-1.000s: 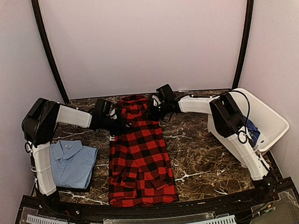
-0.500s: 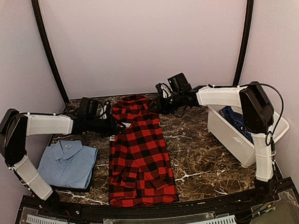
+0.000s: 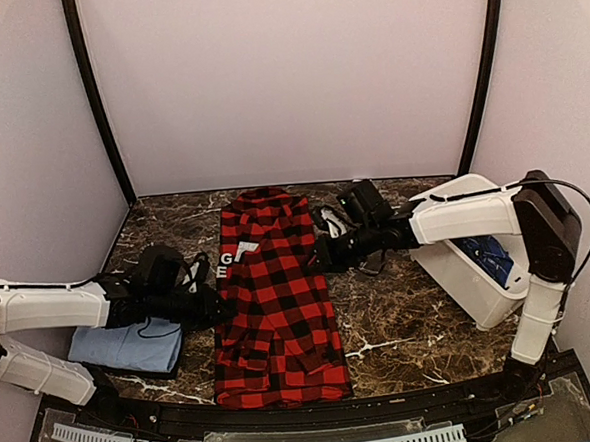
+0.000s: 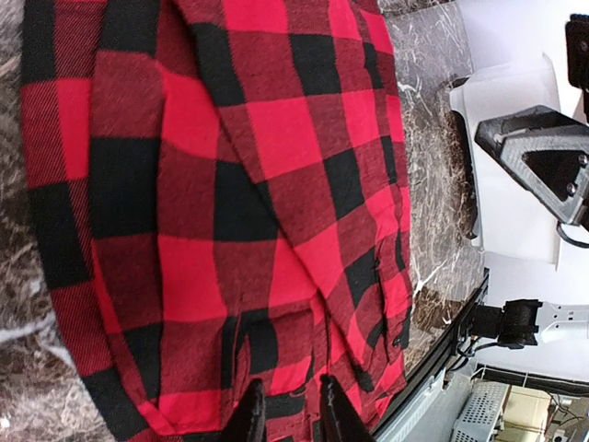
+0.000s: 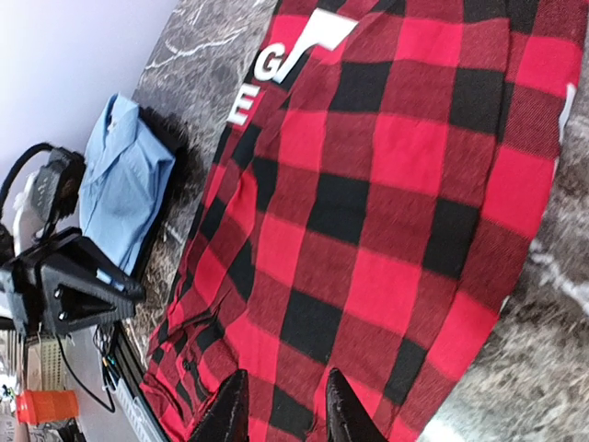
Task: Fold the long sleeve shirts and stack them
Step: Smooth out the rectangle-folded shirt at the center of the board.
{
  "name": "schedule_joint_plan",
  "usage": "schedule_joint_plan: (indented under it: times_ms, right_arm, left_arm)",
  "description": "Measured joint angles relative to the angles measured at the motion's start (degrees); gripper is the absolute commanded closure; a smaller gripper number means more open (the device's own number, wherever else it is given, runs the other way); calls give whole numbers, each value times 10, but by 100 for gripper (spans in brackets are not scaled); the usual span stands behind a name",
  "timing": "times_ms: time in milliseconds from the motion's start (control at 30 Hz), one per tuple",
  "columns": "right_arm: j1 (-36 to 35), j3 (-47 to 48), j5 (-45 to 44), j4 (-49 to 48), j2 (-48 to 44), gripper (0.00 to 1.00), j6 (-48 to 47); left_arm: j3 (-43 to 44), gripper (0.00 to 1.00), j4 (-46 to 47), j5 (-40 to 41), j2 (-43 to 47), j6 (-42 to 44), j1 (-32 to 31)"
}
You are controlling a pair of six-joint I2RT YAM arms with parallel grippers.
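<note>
The red-and-black checked flannel (image 3: 275, 302) lies flat as a long strip down the middle of the table, its white lettered label (image 3: 235, 255) showing near the far end. My left gripper (image 3: 218, 308) is low at its left edge and my right gripper (image 3: 322, 256) at its right edge. In the left wrist view the gripper (image 4: 290, 414) is open over the checked cloth (image 4: 230, 184). In the right wrist view the gripper (image 5: 283, 410) is also open above the flannel (image 5: 386, 184). The folded light blue shirt (image 3: 122, 347) lies at the left, partly under my left arm. The dark blue patterned shirt (image 3: 490, 259) sits in the bin.
A white bin (image 3: 480, 295) stands tilted at the right of the marble table (image 3: 401, 315). A black rail (image 3: 287, 422) runs along the near edge. Purple walls close in the back and sides.
Both grippers have left the collar end and come nearer along the flannel's two sides. The far end now lies flat with the label showing. The left arm covers part of the light blue shirt.
</note>
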State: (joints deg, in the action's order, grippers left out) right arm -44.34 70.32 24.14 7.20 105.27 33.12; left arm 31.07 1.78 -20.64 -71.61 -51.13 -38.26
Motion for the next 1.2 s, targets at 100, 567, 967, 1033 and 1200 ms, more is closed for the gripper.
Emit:
schedule_joint_plan:
  times_ms: [100,567,967,1033,1200]
  right_arm:
    - [-19,-33,-1,-5,-26,74,0]
    - [-71,-120,-12,-12,-70,73,17]
    - [-131,-181,-19,-13,-94,73,41]
    - [-135,-200,-20,-14,-111,73,50]
    - [-144,-242,-20,-20,-144,72,72]
  left_arm:
    - [-34,80,-3,4,30,-17,-9]
    - [-108,82,10,-3,31,-75,-64]
    - [-123,81,17,-12,25,-82,-71]
    - [-123,81,-12,-11,49,-82,-73]
    - [-123,80,-87,-14,128,-83,-73]
